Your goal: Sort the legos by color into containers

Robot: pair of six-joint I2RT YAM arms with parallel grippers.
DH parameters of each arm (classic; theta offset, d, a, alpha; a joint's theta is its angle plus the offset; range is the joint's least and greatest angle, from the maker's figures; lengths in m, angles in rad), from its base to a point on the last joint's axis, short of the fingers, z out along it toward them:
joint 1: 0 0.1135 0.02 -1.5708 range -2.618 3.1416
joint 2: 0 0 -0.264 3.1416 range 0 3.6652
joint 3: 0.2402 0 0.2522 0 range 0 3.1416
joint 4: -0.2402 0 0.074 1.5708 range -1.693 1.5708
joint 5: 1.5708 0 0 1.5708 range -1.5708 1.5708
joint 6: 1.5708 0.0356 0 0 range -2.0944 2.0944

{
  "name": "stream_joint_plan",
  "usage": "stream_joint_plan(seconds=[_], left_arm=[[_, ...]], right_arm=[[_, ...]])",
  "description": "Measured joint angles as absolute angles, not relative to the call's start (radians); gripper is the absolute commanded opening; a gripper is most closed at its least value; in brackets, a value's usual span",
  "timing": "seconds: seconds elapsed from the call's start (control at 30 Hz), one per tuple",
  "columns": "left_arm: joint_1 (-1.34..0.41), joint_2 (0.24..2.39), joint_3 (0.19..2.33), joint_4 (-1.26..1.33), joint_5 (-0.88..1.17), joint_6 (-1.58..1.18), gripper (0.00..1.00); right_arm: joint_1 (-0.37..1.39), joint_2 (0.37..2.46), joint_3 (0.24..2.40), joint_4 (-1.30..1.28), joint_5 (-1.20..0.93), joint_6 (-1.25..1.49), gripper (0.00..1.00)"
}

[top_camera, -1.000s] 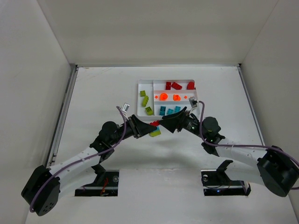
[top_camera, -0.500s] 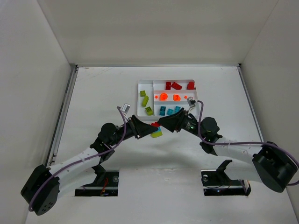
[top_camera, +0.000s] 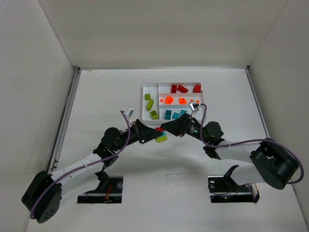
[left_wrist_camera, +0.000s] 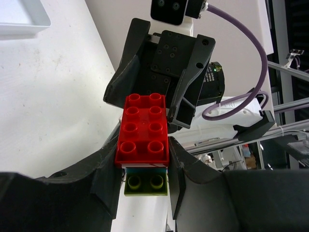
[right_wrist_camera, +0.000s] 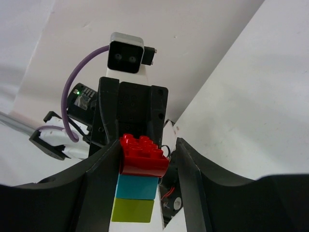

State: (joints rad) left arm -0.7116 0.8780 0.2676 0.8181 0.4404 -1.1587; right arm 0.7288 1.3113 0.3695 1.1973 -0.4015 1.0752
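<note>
A stack of three legos, a red brick [left_wrist_camera: 142, 128] over a teal one [right_wrist_camera: 136, 187] and a lime green one [left_wrist_camera: 145, 182], hangs above the table just in front of the white tray [top_camera: 143, 101]. My left gripper [left_wrist_camera: 143, 145] is shut on this stack [top_camera: 160, 134] from the left. From the right, my right gripper [right_wrist_camera: 148, 145] straddles the red brick [right_wrist_camera: 142, 157]. One finger touches the brick and a gap shows at the other. The tray's containers hold red [top_camera: 182, 88], orange [top_camera: 169, 100], teal [top_camera: 174, 115] and green [top_camera: 150, 104] legos.
White walls close in the table on the left, far and right sides. Both arm bases [top_camera: 106, 186] sit at the near edge. The two grippers meet nose to nose at the table's middle, close to the tray's near rim.
My right gripper's jaws have narrowed around the red brick and its arm has edged left toward the stack. The left gripper and the stack have stayed put.
</note>
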Motion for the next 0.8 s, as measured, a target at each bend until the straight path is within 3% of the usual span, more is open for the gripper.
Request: stream_joint_plan(seconds=[0.1, 0.2, 0.3, 0.53, 0.8], left_arm=[[-0.712, 0.878, 0.261, 0.821, 0.436, -1.155, 0.24], [-0.711, 0.878, 0.254, 0.819, 0.434, -1.149, 0.24], [-0.712, 0.878, 0.254, 0.828, 0.433, -1.147, 0.29], [-0.712, 0.887, 0.252, 0.838, 0.404, -1.139, 0.47], [-0.711, 0.897, 0.241, 0.833, 0.379, -1.133, 0.53]], right_arm=[[0.733, 1.332, 0.369, 1.220, -0.405, 1.090, 0.51], [0.741, 1.345, 0.369, 1.232, -0.407, 1.100, 0.42], [0.741, 1.347, 0.369, 1.241, -0.405, 1.115, 0.37], [0.741, 1.329, 0.369, 1.223, -0.376, 1.104, 0.35], [0.751, 1.307, 0.371, 1.135, -0.297, 1.036, 0.35]])
